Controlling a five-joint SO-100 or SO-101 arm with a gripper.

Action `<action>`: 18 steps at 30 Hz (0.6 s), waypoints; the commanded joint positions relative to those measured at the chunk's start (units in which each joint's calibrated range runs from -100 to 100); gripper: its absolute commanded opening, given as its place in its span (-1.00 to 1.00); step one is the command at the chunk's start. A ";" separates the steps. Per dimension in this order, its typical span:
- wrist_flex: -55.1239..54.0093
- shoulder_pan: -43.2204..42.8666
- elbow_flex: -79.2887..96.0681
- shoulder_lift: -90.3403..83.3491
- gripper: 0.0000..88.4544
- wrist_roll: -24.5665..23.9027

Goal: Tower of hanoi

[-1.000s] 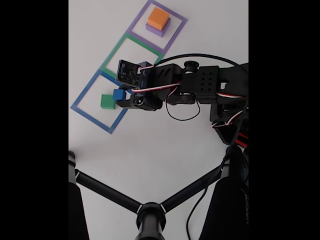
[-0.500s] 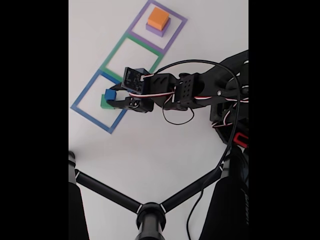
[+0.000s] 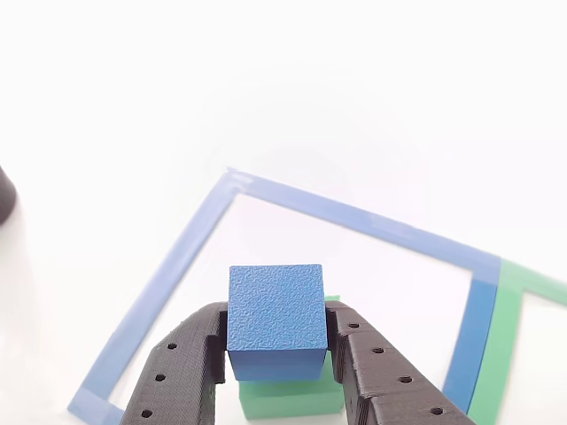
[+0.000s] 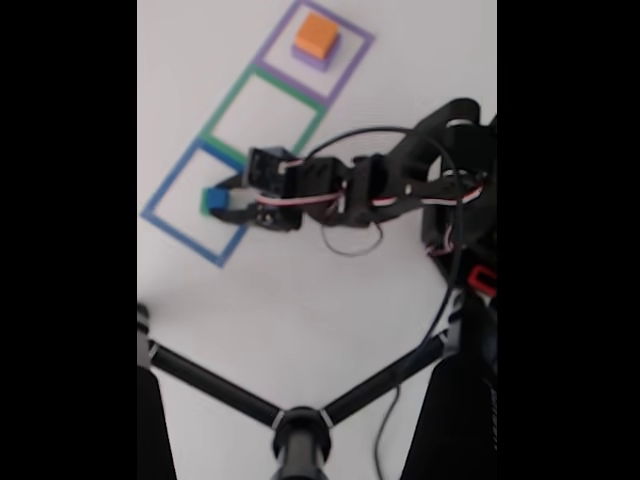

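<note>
Jaws (image 3: 276,354) clamp blue cube (image 3: 275,312) over green cube (image 3: 292,398); no legible writing.

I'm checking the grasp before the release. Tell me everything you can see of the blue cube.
The blue cube is small, solid-coloured, with a fine grainy surface like printed plastic and sharp edges. It sits level, clamped on two opposite sides by the black fingers of the end effector. It is over the green cube; whether they touch cannot be told. In the fixed view it is inside the blue taped square.
</note>
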 commanded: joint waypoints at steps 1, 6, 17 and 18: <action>-1.62 -0.46 -4.22 0.61 -0.91 0.59; -1.62 -0.08 -5.22 1.66 -0.92 0.59; -2.19 1.08 -4.58 2.87 -0.92 0.59; -2.27 1.17 -4.58 2.87 -0.92 0.59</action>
